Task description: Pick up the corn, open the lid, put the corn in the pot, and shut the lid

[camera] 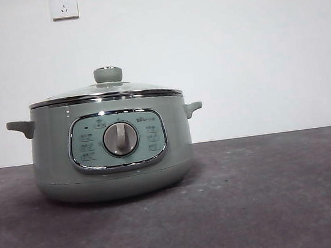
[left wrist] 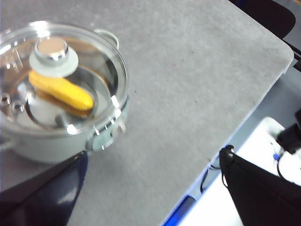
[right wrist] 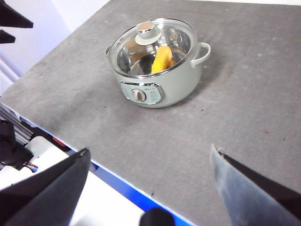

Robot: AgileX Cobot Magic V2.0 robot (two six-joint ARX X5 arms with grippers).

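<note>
Looks basically done: the yellow-orange corn cob [left wrist: 61, 90] lies inside the sage-green electric pot [camera: 112, 149], clear glass lid [right wrist: 153, 44] seated on top. Left gripper [left wrist: 153, 188] and right gripper [right wrist: 150, 183] both hang wide, empty, near the worktop's edge.

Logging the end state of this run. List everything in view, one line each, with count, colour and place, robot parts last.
pot: one, sage green, standing on the table, control panel and dial facing the front camera.
lid: one, clear glass with metal rim and green knob, seated on the pot.
corn: one, yellow, lying inside the pot under the lid.
table: one, dark grey, under the pot.
wall sockets: two, white, high on the white wall behind.
left tool: one, black, open, holding nothing, back from the pot near the table's edge.
right tool: one, black, open, holding nothing, off the table's edge.
</note>
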